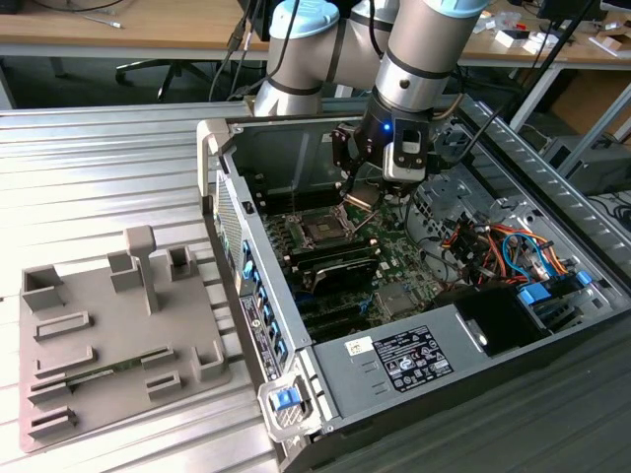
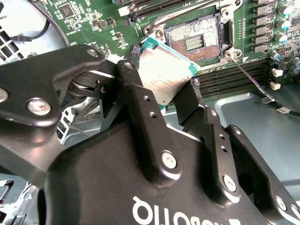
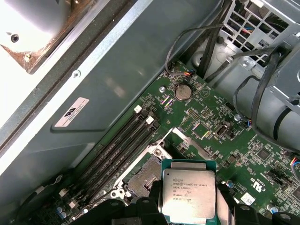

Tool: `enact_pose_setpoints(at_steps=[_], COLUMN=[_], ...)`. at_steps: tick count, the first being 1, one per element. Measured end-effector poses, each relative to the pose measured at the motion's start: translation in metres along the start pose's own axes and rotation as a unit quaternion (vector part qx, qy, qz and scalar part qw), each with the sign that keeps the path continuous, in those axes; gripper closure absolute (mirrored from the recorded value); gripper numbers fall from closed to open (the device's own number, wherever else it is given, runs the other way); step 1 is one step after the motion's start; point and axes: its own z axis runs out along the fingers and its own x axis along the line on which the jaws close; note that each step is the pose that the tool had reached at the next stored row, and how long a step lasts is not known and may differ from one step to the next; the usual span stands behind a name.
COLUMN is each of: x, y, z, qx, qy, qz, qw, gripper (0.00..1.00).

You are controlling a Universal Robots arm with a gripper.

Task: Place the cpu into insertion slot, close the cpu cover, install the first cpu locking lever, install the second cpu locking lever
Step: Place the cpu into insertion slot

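Holding the cpu (image 1: pixel 362 195) between its two black fingers (image 2: pixel 137 101), the end effector (image 1: pixel 360 187) hangs inside the open computer case (image 1: pixel 225 148), narrowed to the chip's width. In the second wrist view the fingers grip opposite edges of the cpu (image 2: pixel 166 75), and the chip sits tilted, one green-edged corner pointing toward the socket (image 2: pixel 197 40).

The cpu is in the air, apart from the motherboard (image 1: pixel 394 251). In the first wrist view its grey metal top (image 3: pixel 189 194) faces the camera, with the socket (image 3: pixel 145 178) just beside it and lower.

In the exterior view the socket (image 1: pixel 322 232) lies at about 7 o'clock from the held chip, near it but not under it. The socket's contact field is uncovered, showing a gold-brown grid in the second wrist view. A thin metal lever (image 2: pixel 248 77) stands away from one socket corner.

Black memory slots (image 3: pixel 117 150) run alongside the socket. A round coin battery (image 3: pixel 183 91) sits farther along the board.

In the exterior view a labelled power supply (image 1: pixel 414 360) lies at 5 o'clock from the socket. A grey fixture plate (image 1: pixel 99 335) rests on the ribbed metal table (image 1: pixel 99 168), at 8 o'clock from the case, well apart from the end effector.
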Motion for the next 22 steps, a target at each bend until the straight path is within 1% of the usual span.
enact_pose_setpoints(at_steps=[7,10,22], x=[0.0000,0.0000,0.0000], y=[0.0000,0.0000,0.0000], z=[0.0000,0.0002,0.0002], qx=[0.0001,0.0000,0.0000], qy=[0.0000,-0.0006,-0.0009], qz=[0.000,0.009,0.013], qw=[1.00000,0.99996,0.99991], gripper=[0.46,0.46,0.46])
